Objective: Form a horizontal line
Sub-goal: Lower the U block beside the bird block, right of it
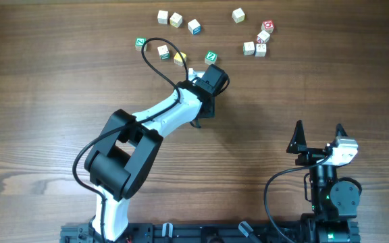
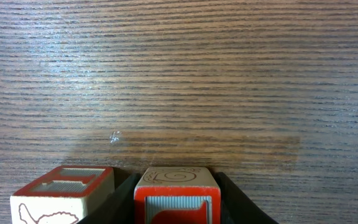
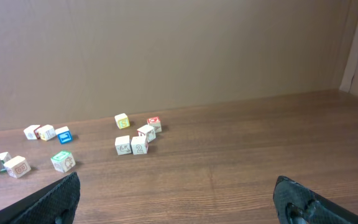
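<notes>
The horizontal line (image 2: 101,179) is barely begun, near the green-trimmed cube (image 1: 211,57). There the left gripper (image 2: 178,202) grips a red-trimmed cube (image 2: 175,177) just beside a neighbour cube (image 2: 61,193). It is best set level and edges aligned before release. Well away, the right gripper (image 1: 318,135) is wide open.
</notes>
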